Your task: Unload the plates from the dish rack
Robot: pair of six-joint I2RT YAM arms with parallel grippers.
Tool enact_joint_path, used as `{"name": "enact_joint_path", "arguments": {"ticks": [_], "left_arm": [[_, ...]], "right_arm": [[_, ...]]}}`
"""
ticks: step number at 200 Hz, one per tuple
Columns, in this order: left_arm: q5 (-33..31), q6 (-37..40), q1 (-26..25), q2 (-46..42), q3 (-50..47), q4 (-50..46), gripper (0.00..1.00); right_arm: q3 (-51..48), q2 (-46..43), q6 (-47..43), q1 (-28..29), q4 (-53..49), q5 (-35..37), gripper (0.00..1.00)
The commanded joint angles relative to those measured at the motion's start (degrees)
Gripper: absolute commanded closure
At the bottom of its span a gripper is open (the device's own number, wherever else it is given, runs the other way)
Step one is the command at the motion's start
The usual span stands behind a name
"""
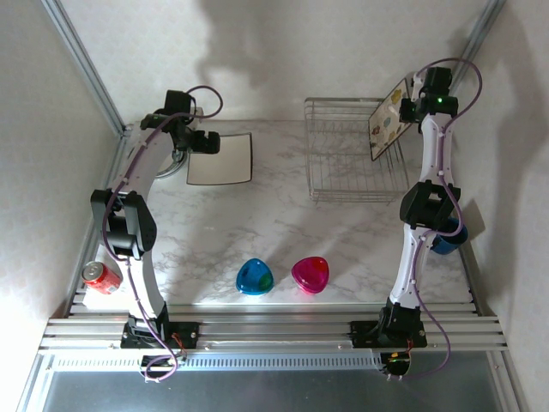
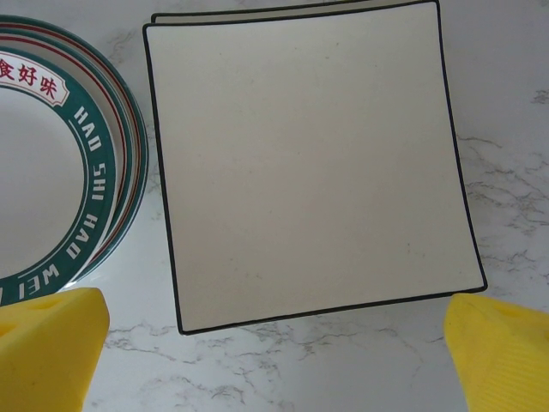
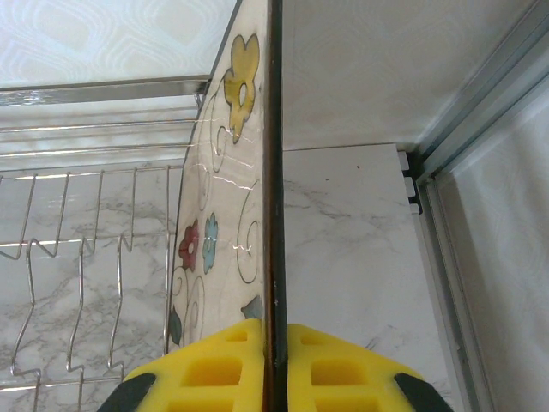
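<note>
My right gripper (image 3: 274, 365) is shut on the edge of a square cream plate (image 3: 214, 232) with coloured flowers and a dark rim. It holds the plate upright above the right end of the silver wire dish rack (image 3: 77, 257). In the top view that plate (image 1: 389, 120) hangs tilted over the rack (image 1: 347, 163), below the right gripper (image 1: 405, 109). My left gripper (image 2: 274, 360) stands open over the marble, just short of a stack of two plain square cream plates (image 2: 313, 163). Its yellow fingertips (image 2: 47, 352) hold nothing. Round white plates with green lettered rims (image 2: 77, 146) are stacked left of the square ones.
A blue dish (image 1: 255, 277) and a pink dish (image 1: 310, 275) sit near the front middle. A red can (image 1: 101, 276) lies at the front left. A blue mug (image 1: 449, 238) is behind the right arm. Metal frame posts and walls bound the table.
</note>
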Motion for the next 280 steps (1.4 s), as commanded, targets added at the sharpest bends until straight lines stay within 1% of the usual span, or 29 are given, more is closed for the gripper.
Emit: {"name": "enact_joint_path", "arguments": {"ticks": [1, 57, 96, 142, 172, 212, 253, 280], "left_arm": [[0.2, -0.7, 0.4, 0.3, 0.3, -1.9, 0.0], [-1.0, -1.0, 0.4, 0.3, 0.2, -3.7, 0.0], [-2.9, -1.7, 0.3, -0.4, -1.4, -3.2, 0.0], [-1.9, -1.5, 0.4, -3.0, -5.5, -0.3, 0.0], [0.4, -1.4, 0.6, -4.3, -8.6, 1.9, 0.01], [1.7, -1.4, 0.7, -5.3, -10.3, 3.1, 0.0], [2.7, -1.5, 0.7, -5.8, -10.9, 3.7, 0.0], [3.4, -1.6, 0.6, -6.2, -11.7, 4.5, 0.01]], "right_arm": [[0.8, -0.9, 0.3, 0.4, 0.8, 2.5, 1.0], [0.4, -3.3, 1.3, 2.0, 2.0, 4.1, 1.0], [-3.0, -9.0, 2.3, 3.4, 6.0, 7.4, 1.0], [-4.0, -15.2, 1.8, 4.6, 7.2, 9.9, 1.0], [-4.0, -19.2, 0.8, 5.9, 7.3, 11.1, 1.0], [-1.4, -23.2, -0.7, 7.5, 4.9, 12.2, 1.0], [-1.8, -27.3, -0.8, 8.9, 3.4, 12.2, 1.0], [-3.9, -29.1, -0.6, 9.6, 3.7, 12.0, 1.0]]}}
